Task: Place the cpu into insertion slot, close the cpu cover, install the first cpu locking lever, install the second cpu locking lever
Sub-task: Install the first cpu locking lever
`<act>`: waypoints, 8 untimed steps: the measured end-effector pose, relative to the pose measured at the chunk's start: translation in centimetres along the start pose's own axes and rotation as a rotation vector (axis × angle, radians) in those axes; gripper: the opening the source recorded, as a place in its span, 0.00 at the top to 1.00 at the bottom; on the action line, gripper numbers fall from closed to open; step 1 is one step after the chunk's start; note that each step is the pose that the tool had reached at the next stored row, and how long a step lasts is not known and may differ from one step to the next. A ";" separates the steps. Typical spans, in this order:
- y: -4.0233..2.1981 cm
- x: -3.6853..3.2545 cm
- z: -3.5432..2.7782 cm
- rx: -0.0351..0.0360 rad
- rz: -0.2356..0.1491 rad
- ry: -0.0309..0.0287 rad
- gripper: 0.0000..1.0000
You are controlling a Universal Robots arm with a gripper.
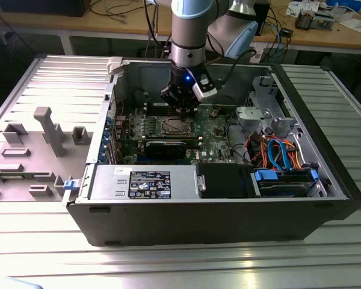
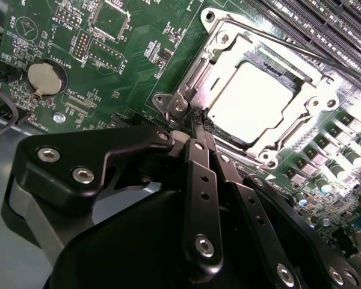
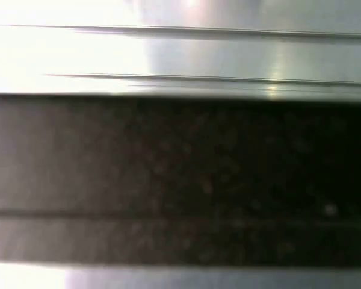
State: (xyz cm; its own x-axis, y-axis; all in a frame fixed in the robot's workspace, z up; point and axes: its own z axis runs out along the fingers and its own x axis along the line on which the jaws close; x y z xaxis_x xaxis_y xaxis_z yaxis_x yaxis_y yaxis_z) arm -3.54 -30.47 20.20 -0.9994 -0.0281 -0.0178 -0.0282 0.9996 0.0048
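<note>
Just beyond the gripper (image 2: 195, 123), cpu (image 2: 251, 102) sits covered

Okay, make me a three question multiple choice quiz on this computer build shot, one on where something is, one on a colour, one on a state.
1. Where is the gripper?
A. at the cpu cover's corner
B. over the power supply
C. outside the case

2. What colour is the board?
A. blue
B. green
C. red

3. How is the cpu sitting?
A. held in the gripper
B. on the grey table
C. in the insertion slot under the cpu cover

Answers: 1 A, its tips meet the frame's corner. 2 B, green around the socket. 3 C, framed by the closed cover.
</note>
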 end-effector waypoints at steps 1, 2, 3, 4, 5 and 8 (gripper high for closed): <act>0.04 -0.01 0.04 -0.0003 0.000 -0.0004 0.89; 0.09 -0.02 0.07 -0.0009 0.000 -0.0006 0.89; 0.11 -0.03 0.09 -0.0025 0.000 -0.0007 0.89; 0.12 -0.02 0.09 -0.0058 0.000 -0.0008 0.89; 0.12 -0.02 0.10 -0.0098 0.000 -0.0008 0.89; 0.14 -0.03 0.13 -0.0217 0.000 -0.0015 0.89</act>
State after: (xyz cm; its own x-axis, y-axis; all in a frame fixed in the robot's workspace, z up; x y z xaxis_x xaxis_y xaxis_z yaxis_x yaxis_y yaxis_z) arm -3.51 -30.33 20.08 -0.9994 -0.0278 -0.0193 -0.0283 0.9993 0.0265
